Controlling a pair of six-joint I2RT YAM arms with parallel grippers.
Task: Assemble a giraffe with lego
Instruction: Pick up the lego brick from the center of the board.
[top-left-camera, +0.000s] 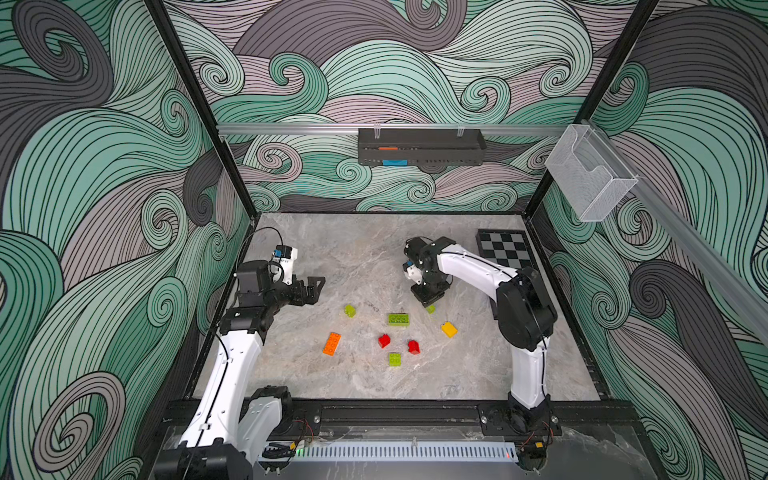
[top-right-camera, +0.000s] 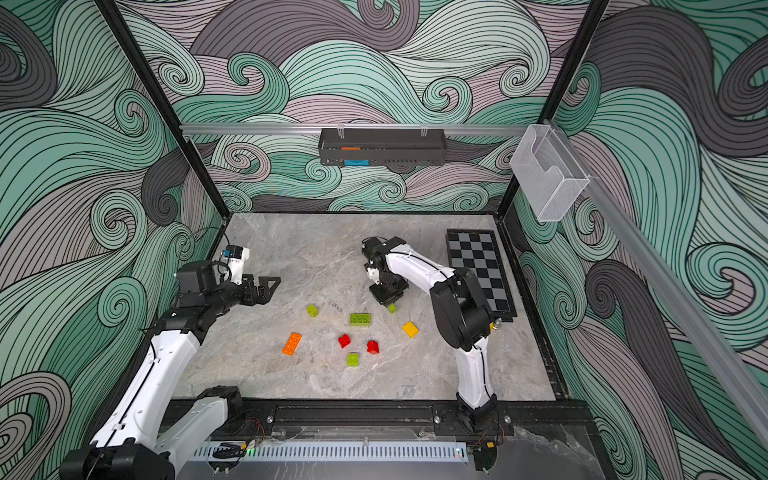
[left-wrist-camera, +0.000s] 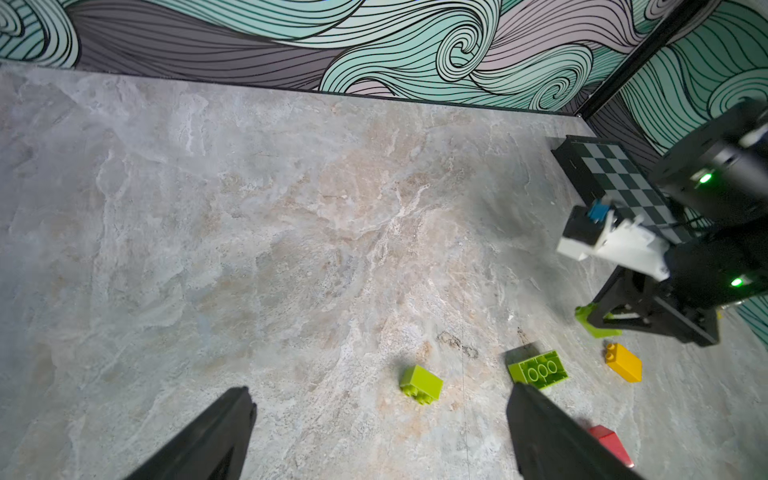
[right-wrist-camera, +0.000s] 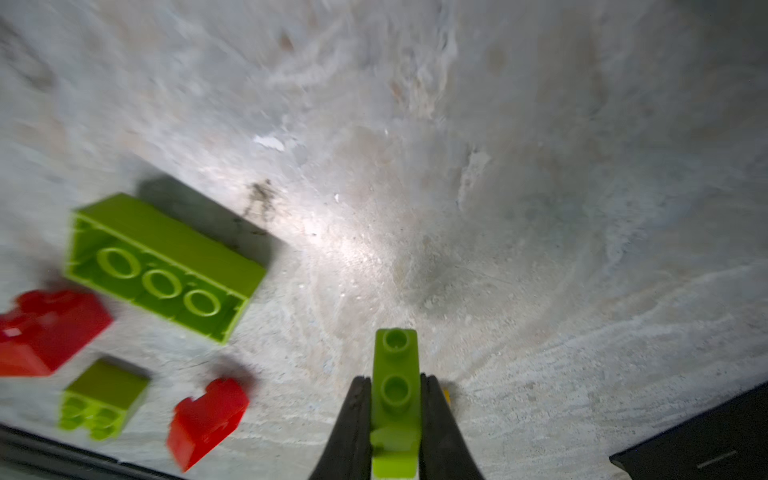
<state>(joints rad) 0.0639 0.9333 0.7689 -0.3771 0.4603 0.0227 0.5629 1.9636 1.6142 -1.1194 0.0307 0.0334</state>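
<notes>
- The held lime brick (right-wrist-camera: 395, 386) is a narrow two-stud piece, pinched by its sides with the studs facing the wrist camera.
- My right gripper (right-wrist-camera: 395, 379) is clamped tight on it, both black fingers flat against the brick.
- In both top views it sits low at the far right of the pile (top-left-camera: 431, 309). I can't tell if it's clear of the table (top-left-camera: 374, 257).
- The rest of the lego is loose single pieces, nothing joined.
- The long lime brick (top-left-camera: 398, 318) is just beside the grip, hollow underside showing.
- The yellow brick (top-left-camera: 449, 329) is near, toward the right arm's base.
- The red brick (top-left-camera: 384, 340) and second red brick (top-left-camera: 413, 347) are closer to me, with the square lime brick (top-left-camera: 395, 359) between and in front of them.
- The small lime brick (top-left-camera: 350, 310) and orange brick (top-left-camera: 331, 343) are on the left side of the group.
- My left gripper (top-left-camera: 313, 291) hangs above the table left of the pile, fingers spread wide, holding nothing.
- The chequered board (top-left-camera: 505, 249) is in the far right corner, well apart.
</notes>
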